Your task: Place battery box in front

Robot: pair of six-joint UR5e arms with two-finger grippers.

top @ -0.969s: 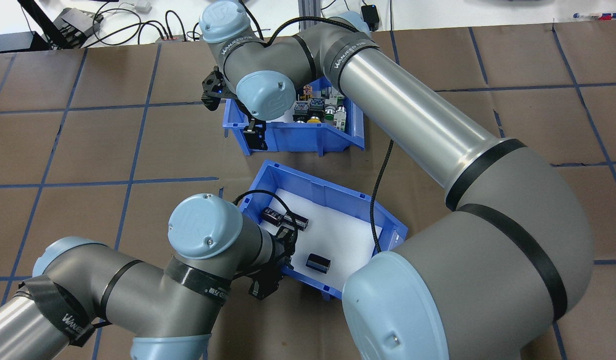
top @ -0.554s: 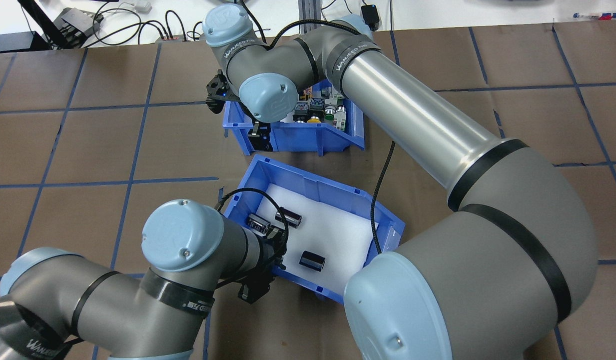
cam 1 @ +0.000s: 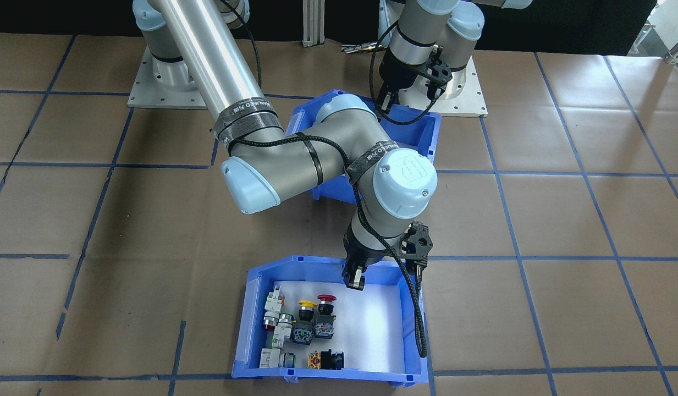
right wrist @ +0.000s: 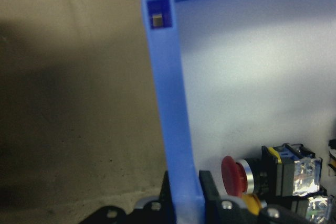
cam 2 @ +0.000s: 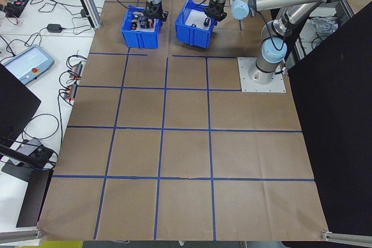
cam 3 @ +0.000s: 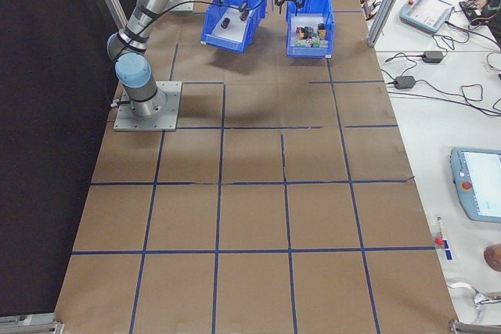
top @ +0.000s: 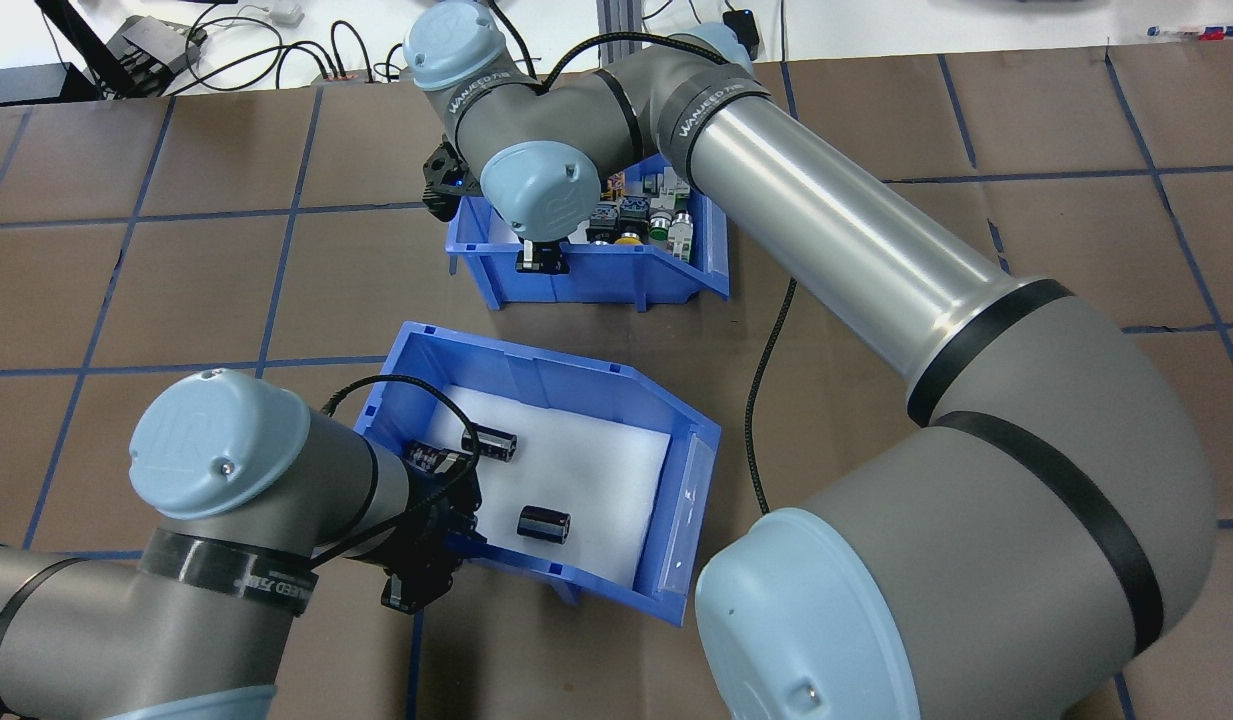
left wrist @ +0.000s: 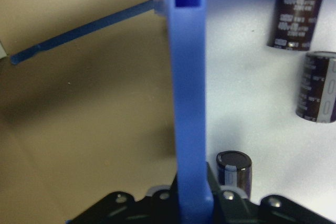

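Overhead exterior, battery box (top: 576, 395) wall clamped in left pincer (top: 454, 522)

"UR" on arm joint cap (cam 1: 406, 171), "WANJEED" on arm strap (top: 703, 104)

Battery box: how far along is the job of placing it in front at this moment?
Done: the left gripper is clamped on the wall of the battery box, and the right gripper is clamped on the wall of the switch bin. In hand: both bins are gripped, the battery box skewed to the grid. Left: the battery box is on the robot's side of the switch bin; placement remains.
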